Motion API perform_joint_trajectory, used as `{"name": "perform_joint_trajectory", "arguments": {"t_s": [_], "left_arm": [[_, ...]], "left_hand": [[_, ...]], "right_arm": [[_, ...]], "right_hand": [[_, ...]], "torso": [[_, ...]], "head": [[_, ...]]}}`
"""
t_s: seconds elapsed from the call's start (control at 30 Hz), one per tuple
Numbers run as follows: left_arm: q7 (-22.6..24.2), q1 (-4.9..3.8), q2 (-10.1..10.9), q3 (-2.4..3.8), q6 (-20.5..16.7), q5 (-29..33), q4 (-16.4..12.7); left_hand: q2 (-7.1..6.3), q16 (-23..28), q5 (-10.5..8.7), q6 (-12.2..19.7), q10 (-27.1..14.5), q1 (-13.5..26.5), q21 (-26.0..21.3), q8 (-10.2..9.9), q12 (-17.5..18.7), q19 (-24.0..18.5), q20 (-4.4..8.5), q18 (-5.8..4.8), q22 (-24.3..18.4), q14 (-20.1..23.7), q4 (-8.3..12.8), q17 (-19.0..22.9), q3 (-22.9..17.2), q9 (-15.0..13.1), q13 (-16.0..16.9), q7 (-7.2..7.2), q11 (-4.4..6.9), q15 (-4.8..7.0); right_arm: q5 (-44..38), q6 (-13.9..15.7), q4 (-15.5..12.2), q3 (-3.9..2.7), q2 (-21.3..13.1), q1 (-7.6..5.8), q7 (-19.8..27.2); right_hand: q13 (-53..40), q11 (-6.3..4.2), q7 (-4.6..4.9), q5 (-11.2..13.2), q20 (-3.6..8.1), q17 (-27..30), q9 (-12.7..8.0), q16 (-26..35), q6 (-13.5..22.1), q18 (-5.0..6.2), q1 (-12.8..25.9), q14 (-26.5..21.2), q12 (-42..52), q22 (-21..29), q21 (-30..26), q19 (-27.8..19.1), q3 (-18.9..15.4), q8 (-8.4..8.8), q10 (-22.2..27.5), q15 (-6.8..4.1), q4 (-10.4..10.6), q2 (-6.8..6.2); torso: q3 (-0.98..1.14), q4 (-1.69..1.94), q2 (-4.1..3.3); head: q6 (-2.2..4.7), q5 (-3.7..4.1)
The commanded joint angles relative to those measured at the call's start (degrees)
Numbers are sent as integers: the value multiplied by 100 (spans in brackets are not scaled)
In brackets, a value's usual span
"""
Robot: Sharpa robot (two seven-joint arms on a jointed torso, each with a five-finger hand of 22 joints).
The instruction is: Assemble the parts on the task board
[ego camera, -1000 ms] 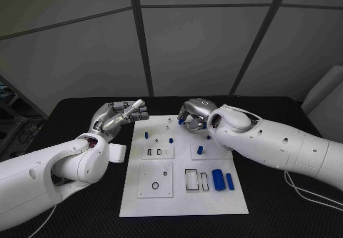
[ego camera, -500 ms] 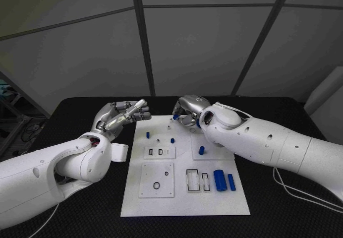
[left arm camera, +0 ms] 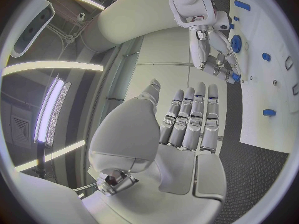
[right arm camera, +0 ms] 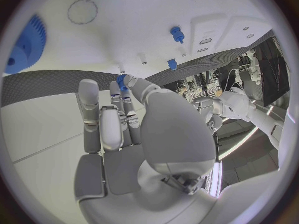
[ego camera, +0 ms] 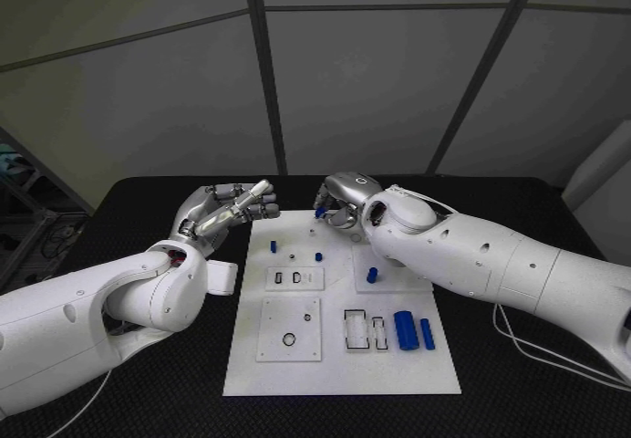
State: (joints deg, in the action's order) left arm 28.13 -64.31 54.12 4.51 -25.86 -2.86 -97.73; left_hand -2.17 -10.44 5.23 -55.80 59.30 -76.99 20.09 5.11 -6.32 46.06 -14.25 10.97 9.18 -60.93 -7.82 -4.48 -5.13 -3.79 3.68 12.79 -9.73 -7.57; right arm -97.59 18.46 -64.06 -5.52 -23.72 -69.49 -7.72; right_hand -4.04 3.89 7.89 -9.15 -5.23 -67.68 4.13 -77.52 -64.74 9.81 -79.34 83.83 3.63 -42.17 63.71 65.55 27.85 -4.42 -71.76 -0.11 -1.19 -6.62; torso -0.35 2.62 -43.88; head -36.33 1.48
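The white task board (ego camera: 336, 365) lies in the middle of the black table. My right hand (ego camera: 345, 203) hovers over the board's far edge and pinches a small blue part (ego camera: 321, 213) between thumb and fingertip; the right wrist view has that part (right arm camera: 121, 80) at the fingertips. My left hand (ego camera: 231, 208) is raised beside the board's far left corner, fingers straight and together, holding nothing. The left wrist view shows the right hand (left arm camera: 215, 50) with the blue part (left arm camera: 236, 76). Blue pegs (ego camera: 273, 245) (ego camera: 371, 274) stand on the board, and two blue cylinders (ego camera: 405, 330) lie near its right edge.
Two inset white plates (ego camera: 292, 278) (ego camera: 288, 330) with slots and a black ring (ego camera: 287, 340) sit on the board's left half. A blue gear (right arm camera: 25, 45) lies on the board's far part. White cables (ego camera: 553, 351) trail over the table at the right.
My right hand has drawn a little toward the board's far edge with the blue part in its fingertips. The left hand has hardly moved.
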Motion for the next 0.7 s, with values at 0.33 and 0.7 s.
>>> {"name": "perform_joint_trajectory", "arguments": {"t_s": [0.33, 0.7], "left_arm": [[4, -17, -6, 7, 82, -75, -24], [-6, -24, -6, 8, 83, -85, -23]], "left_hand": [[45, 33, -38, -3, -23, 3, 25, -43, 24, 25, 0, -49, -8, -10, 47, -1, -3, 7, -5, 34, -38, -8], [43, 45, -39, 3, -33, 7, 22, -55, 36, 19, -2, -49, -12, -6, 55, 0, 1, 7, -5, 42, -44, -12]], "right_arm": [[7, -300, 223, -2, 171, -19, -7], [-2, -459, 342, 0, 275, -21, -50]], "right_hand": [[-1, 30, 31, -25, 12, -15, 3, -32, -12, -115, 2, 281, -6, -14, 41, -3, 35, -7, -12, -27, 5, -34], [4, 37, 34, -13, 4, -9, -2, -35, 5, -110, 31, 276, -11, 5, 39, -29, 33, 10, 11, -21, 13, -43]], "torso": [[1, -4, -5], [1, -5, -8]], "head": [[-29, -14], [-50, -39]]}}
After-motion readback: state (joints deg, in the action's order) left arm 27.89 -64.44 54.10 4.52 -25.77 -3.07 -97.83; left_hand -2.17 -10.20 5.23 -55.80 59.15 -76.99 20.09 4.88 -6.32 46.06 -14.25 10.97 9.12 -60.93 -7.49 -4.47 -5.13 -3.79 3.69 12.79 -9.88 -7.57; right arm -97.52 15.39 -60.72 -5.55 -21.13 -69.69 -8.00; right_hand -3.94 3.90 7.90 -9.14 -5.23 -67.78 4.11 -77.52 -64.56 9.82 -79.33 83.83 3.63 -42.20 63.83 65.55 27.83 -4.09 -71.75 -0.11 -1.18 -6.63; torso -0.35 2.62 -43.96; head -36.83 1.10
